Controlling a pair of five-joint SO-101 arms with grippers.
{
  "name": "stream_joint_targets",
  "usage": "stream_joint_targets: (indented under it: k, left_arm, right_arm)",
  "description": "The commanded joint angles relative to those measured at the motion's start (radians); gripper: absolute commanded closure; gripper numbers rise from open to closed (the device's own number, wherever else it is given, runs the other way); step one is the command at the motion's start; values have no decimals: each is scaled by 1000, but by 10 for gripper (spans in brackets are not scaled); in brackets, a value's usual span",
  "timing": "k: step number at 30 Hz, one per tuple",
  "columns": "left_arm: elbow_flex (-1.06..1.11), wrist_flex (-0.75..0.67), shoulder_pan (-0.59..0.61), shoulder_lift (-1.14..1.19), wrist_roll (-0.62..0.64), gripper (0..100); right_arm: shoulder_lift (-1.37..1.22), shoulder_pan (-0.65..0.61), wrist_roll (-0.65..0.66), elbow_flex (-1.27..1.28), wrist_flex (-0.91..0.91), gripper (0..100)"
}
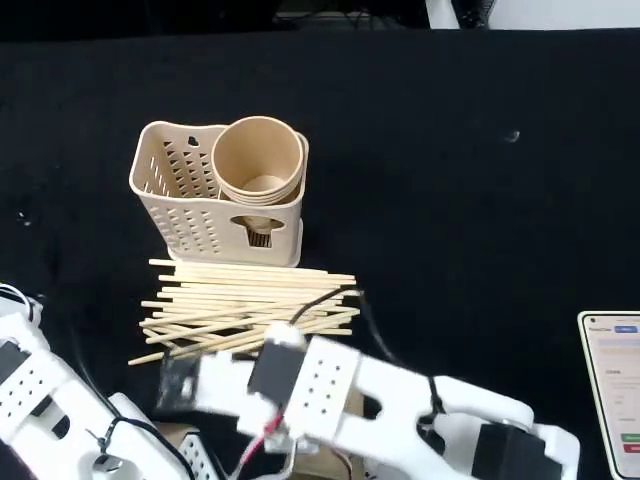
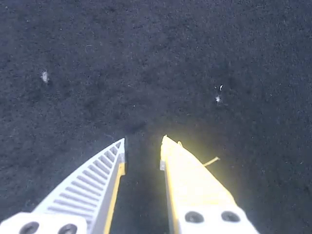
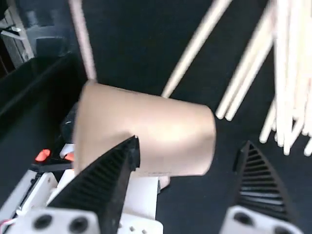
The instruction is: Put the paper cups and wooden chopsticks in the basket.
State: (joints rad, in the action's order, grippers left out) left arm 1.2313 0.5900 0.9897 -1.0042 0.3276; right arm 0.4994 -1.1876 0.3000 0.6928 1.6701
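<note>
Right gripper (image 3: 190,144): jaws spread wide, pinching nothing. A loose paper cup (image 3: 146,131) lies on its side just ahead of them, more toward one finger than centred, and we can't tell if that finger touches it. We judge from the right wrist view that this cup sits at the near edge of the table, nearer than the wooden chopsticks (image 1: 250,300). The chopsticks lie in a loose flat pile just near of the basket (image 1: 170,190). The basket stands far-left of centre, with a stack of cups (image 1: 258,160) already nested in its right side. Left gripper (image 2: 143,141): fingers a little apart, nothing between them, over bare black cloth (image 1: 450,200) at the near left. A phone screen (image 1: 612,390) lies at the right edge.

We judge the step in hand to be grasping the loose cup:
- Centre the jaws across the cup's body before closing, so both fingers land on the wall and not on the rim.
- Squeeze lightly. Thin paper will likely crush or pop out sideways.
- Keep the fingertips clear of the nearest chopsticks so none gets dragged along.
- Once lifted, the cup needs turning mouth-up and lowering straight onto the stack.

The chopsticks are not yet in.
</note>
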Motion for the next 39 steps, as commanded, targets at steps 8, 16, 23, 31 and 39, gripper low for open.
stream_joint_targets:
  k: [8,16,23,31,39]
  left_arm:
    - [-67,-18,1,-12,8,873]
    - [-65,-18,1,-14,8,873]
    - [-64,-18,1,-14,8,873]
    - [-64,-17,1,-14,8,873]
    - [-65,-17,1,-14,8,873]
  right_arm:
    - [-15,384,181,25,-21,691]
    - [-15,391,384,199,-130,691]
    - [-5,373,422,211,-123,822]
    - [-5,651,422,208,-284,848]
    - [-5,985,423,68,-328,847]
